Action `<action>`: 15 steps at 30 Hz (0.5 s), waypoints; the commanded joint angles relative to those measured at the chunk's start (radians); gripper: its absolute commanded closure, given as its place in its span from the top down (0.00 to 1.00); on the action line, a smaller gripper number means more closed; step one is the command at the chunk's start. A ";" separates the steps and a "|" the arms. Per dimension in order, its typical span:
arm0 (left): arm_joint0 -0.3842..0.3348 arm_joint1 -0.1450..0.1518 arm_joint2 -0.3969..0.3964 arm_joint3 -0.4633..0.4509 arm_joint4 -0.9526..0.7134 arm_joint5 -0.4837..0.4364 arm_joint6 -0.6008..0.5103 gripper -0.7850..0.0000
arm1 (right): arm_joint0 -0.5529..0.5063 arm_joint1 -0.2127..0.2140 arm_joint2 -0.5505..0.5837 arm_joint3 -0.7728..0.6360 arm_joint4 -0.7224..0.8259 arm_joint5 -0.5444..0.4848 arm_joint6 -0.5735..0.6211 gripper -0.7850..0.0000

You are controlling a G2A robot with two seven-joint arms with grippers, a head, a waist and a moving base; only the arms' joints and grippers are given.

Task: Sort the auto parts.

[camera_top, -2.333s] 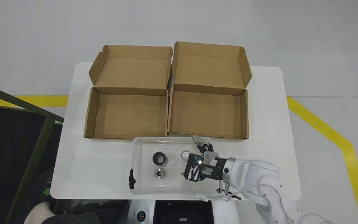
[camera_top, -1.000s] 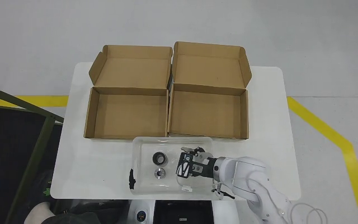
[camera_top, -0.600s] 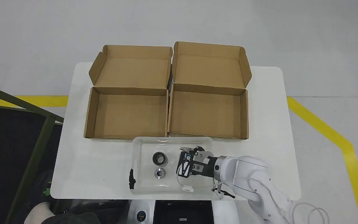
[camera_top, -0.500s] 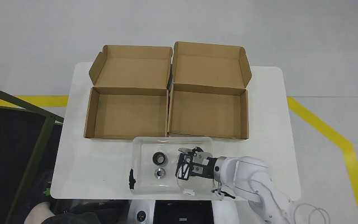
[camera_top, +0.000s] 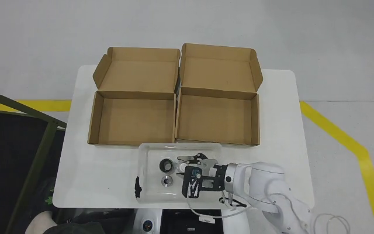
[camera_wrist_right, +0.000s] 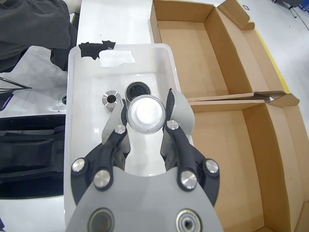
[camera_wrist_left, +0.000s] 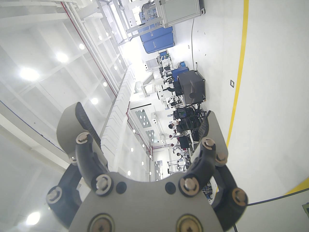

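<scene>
Right jaws: clenched on the white round part (camera_wrist_right: 146, 114), one finger on each side of its rim
White round part: a white disc with a clear outer edge, its flat face turned toward the wrist camera; it is held over the inside of the clear bin (camera_wrist_right: 89, 126), and it is off the bin's floor
Clear bin: on the near edge of the white counter (camera_top: 280, 105), its long side running along the fronts of the two boxes
Silver cylinder (camera_wrist_right: 111, 99): upright on the bin's floor with its bore facing up, near the left end of the bin
Black ring (camera_wrist_right: 138, 90): on the bin's floor just beside the silver cylinder, on the side nearer the boxes; from the wrist the held part partly covers it
Black tape (camera_wrist_right: 93, 49): stuck on the bin's left end wall, with a white label (camera_wrist_right: 117, 58) touching it
Left box (camera_top: 134, 120): open cardboard, lid flap folded back away from the robot
Right box (camera_top: 217, 120): the same kind, side by side with the left box and touching it
Left jaws: spread wide with nothing between them, pointing roughly level across the hall
</scene>
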 commanded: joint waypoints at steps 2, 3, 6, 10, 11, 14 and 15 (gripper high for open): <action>0.000 0.000 0.000 0.000 0.000 0.000 0.000 1.00 | 0.009 0.002 0.007 -0.016 -0.007 0.010 -0.024 0.00; 0.000 0.000 0.000 0.000 0.000 0.000 0.000 1.00 | 0.012 0.002 0.009 -0.022 -0.010 0.013 -0.032 0.00; 0.000 0.000 0.000 0.000 0.000 0.000 0.000 1.00 | 0.021 0.004 0.014 -0.033 -0.015 0.019 -0.052 0.00; 0.000 0.000 0.000 0.000 0.000 0.000 0.000 1.00 | 0.037 0.005 0.022 -0.039 -0.011 0.038 -0.079 0.00; 0.000 0.000 0.000 0.000 0.000 0.000 0.000 1.00 | 0.040 0.006 0.025 -0.038 -0.008 0.042 -0.086 0.00; 0.000 0.000 0.000 0.000 0.000 0.000 0.000 1.00 | 0.053 0.007 0.032 -0.036 0.000 0.052 -0.096 0.00; 0.000 0.000 0.000 0.000 0.000 0.000 0.000 1.00 | 0.058 0.007 0.035 -0.035 0.002 0.055 -0.098 0.00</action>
